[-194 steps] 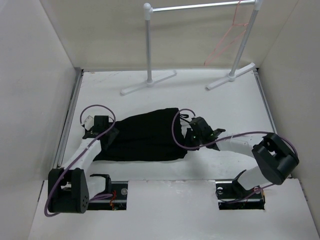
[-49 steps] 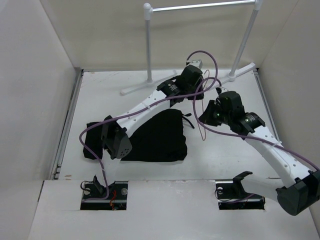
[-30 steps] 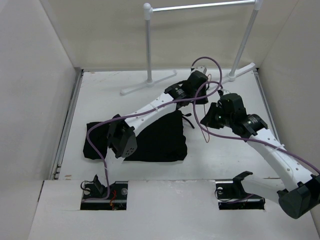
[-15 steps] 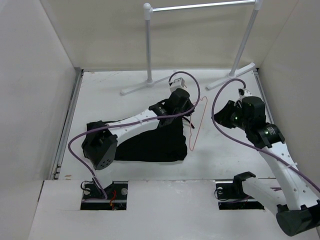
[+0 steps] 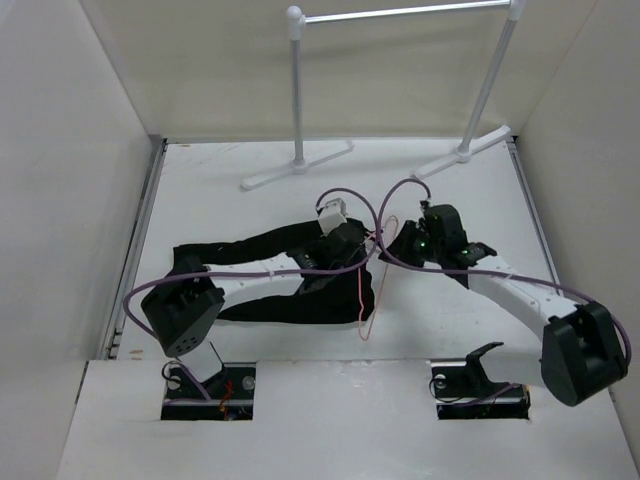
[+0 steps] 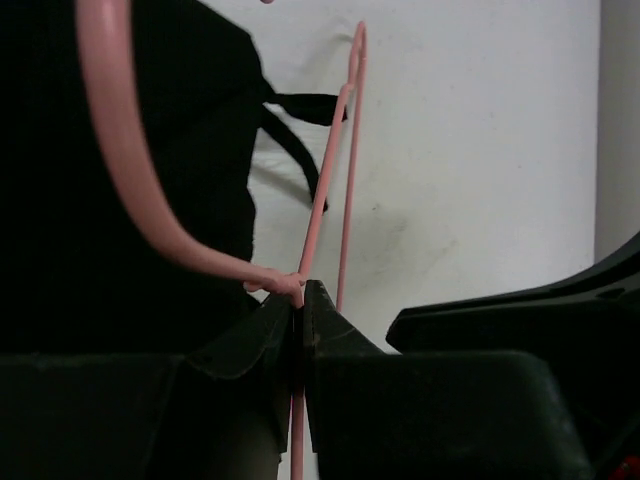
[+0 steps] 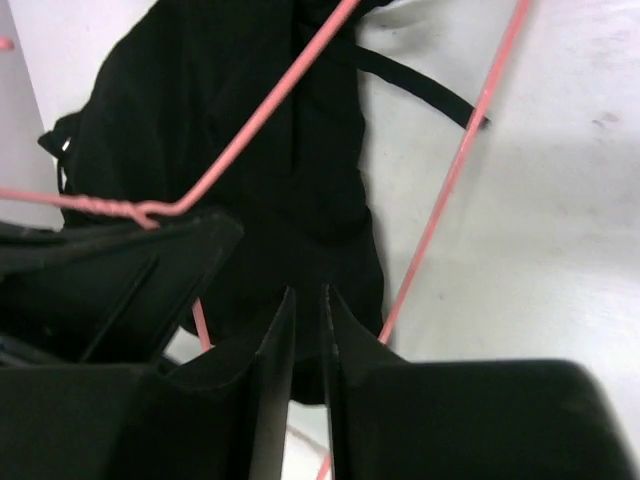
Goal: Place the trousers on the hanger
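The black trousers (image 5: 265,285) lie crumpled on the white table, left of centre. The thin pink hanger (image 5: 364,300) hangs by their right end, its wire running down toward the near edge. My left gripper (image 5: 362,245) reaches across the trousers and is shut on the hanger's neck. In the left wrist view the fingertips (image 6: 300,292) pinch the hanger (image 6: 345,150) just below its hook, with the trousers (image 6: 190,150) behind. My right gripper (image 5: 402,245) sits close to the right. Its jaws (image 7: 308,300) stand slightly open with nothing between them, above the trousers (image 7: 290,150) and the hanger (image 7: 455,180).
A white clothes rail (image 5: 298,90) with a metal bar stands at the back. Its two feet (image 5: 297,167) (image 5: 462,152) rest on the table. White walls close in the left, right and back sides.
My left gripper has brought the hanger from the back of the table down to the trousers' right end. The right gripper has swung in to the left beside it, and its jaws have parted a little.
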`<action>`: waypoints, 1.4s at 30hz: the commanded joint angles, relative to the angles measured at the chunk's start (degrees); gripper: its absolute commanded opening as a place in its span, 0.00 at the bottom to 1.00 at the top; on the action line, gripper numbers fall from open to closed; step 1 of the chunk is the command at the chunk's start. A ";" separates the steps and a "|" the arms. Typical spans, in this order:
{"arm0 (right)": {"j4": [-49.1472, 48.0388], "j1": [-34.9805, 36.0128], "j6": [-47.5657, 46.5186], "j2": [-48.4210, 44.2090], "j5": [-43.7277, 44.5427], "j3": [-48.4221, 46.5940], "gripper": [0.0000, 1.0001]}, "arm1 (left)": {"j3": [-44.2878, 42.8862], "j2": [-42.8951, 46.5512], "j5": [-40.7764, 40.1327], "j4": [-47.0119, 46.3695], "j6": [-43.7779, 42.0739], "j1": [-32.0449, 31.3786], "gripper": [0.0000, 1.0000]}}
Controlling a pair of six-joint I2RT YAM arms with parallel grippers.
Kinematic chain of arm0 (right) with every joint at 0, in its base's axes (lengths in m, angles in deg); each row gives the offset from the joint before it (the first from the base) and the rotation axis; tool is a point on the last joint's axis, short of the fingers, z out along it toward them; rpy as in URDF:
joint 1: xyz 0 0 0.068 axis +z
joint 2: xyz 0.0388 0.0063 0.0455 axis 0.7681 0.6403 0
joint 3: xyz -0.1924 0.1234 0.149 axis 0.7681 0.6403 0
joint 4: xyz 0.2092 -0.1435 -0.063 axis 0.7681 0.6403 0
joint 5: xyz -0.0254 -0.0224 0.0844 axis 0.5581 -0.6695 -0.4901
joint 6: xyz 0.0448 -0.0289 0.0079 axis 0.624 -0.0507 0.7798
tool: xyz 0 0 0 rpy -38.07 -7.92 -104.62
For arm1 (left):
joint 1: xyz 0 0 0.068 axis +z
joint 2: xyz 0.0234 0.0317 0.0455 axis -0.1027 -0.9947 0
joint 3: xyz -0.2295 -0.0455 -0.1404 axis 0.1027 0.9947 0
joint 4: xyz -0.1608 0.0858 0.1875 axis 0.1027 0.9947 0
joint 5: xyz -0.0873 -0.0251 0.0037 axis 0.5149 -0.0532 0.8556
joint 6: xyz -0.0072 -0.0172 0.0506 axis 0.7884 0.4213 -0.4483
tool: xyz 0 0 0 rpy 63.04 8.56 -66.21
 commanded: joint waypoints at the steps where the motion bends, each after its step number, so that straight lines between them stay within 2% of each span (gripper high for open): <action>1: -12.20 2.21 1.06 3.59 -1.39 1.56 0.26 | 2.99 3.45 -4.57 -3.22 2.31 -1.40 0.00; 4: -15.12 3.88 0.71 7.90 -1.74 1.83 0.33 | 4.40 3.27 -6.15 -3.22 3.37 -2.54 0.00; 9: -16.00 4.33 -0.43 12.74 0.71 2.36 0.53 | 5.63 2.66 -8.70 -3.22 4.51 -3.86 0.00; 11: -16.35 4.76 -1.48 14.15 1.68 2.97 0.58 | 5.99 2.66 -9.66 -3.30 4.69 -4.21 0.00; 14: -17.75 5.99 -1.40 17.40 0.81 3.41 0.63 | 6.34 2.57 -11.25 -3.30 4.78 -4.39 0.00; 18: -22.75 6.96 1.40 20.21 -2.87 4.90 0.63 | 6.87 2.31 -12.30 -4.18 4.78 -4.39 0.00; 19: -24.77 6.96 2.28 20.65 -4.10 5.52 0.62 | 7.04 2.22 -12.65 -4.36 4.78 -4.39 0.00; 20: -26.70 6.88 3.25 21.09 -5.16 6.05 0.56 | 7.13 2.13 -13.09 -4.44 4.69 -4.39 0.00; 23: -29.70 6.09 6.06 21.80 -7.19 7.28 0.24 | 7.65 2.22 -14.41 -4.45 4.34 -4.13 0.00; 24: -30.23 5.22 6.59 21.19 -7.28 7.54 0.17 | 8.09 2.65 -15.20 -4.45 4.16 -4.04 0.00; 26: -30.94 4.33 7.65 19.18 -7.46 8.25 0.11 | 9.32 3.88 -17.30 -3.83 3.72 -3.69 0.00; 36: -29.45 2.22 13.62 7.31 -7.63 11.41 0.06 | 17.32 10.39 -22.24 -2.16 1.18 2.20 0.00; 42: -26.64 -3.05 13.02 5.63 -9.30 11.59 0.05 | 19.96 15.13 -23.81 1.70 -3.12 3.60 0.00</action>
